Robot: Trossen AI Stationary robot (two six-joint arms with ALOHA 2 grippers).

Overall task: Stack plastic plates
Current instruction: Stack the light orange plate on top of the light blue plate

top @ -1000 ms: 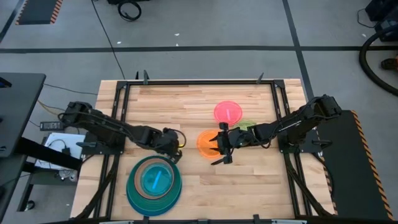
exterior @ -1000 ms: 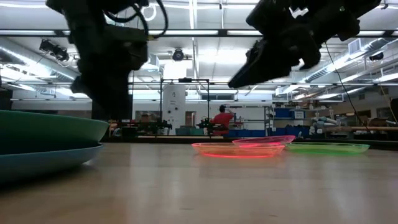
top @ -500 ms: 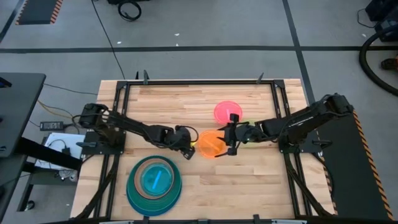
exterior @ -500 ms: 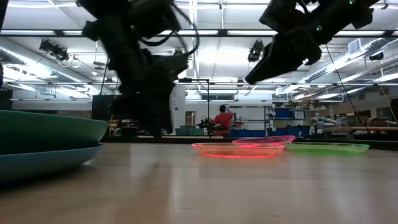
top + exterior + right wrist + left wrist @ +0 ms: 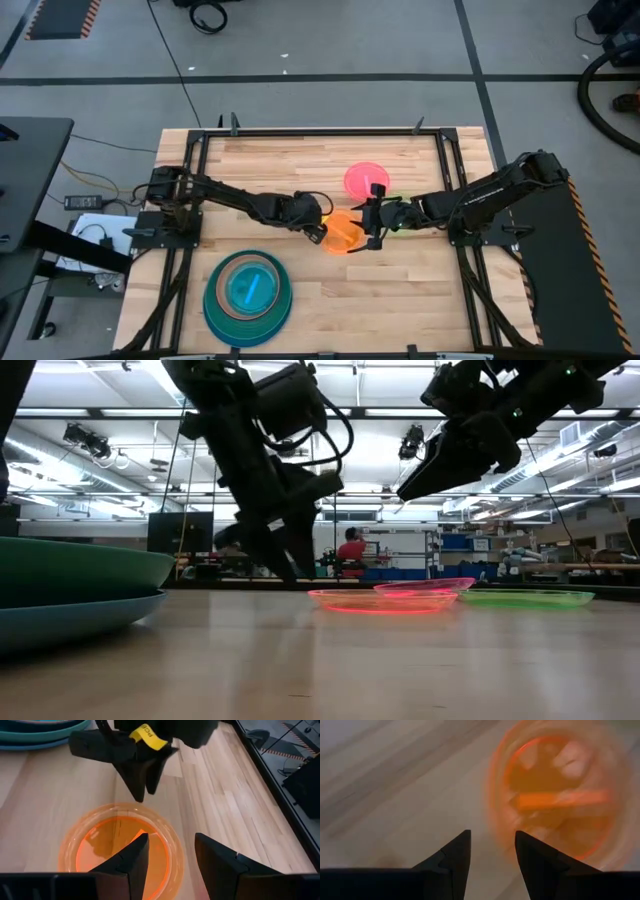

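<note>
Two grippers now converged on orange plate point(image 5: 343, 232) at worktop point(image 5: 300, 165) centre. Left gripper point(image 5: 318, 229) advanced rightward from beside stacked plates point(image 5: 248, 286) at near left, now at orange plate's left rim, fingers point(image 5: 455, 855) apart, nothing held. Right gripper point(image 5: 369, 233) hovering over right rim, fingers point(image 5: 130, 862) apart, empty. Pink plate point(image 5: 366, 180) and green plate point(image 5: 520, 598) remain unstacked, far right. Judged: orange plate pickup imminent, not yet grasped

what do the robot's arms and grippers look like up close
Both arms are dark, jointed and slim. The left gripper and right gripper each end in two black, wedge-shaped pointed fingers. The left gripper carries a yellow label with dark lettering and looping black cables.
</note>
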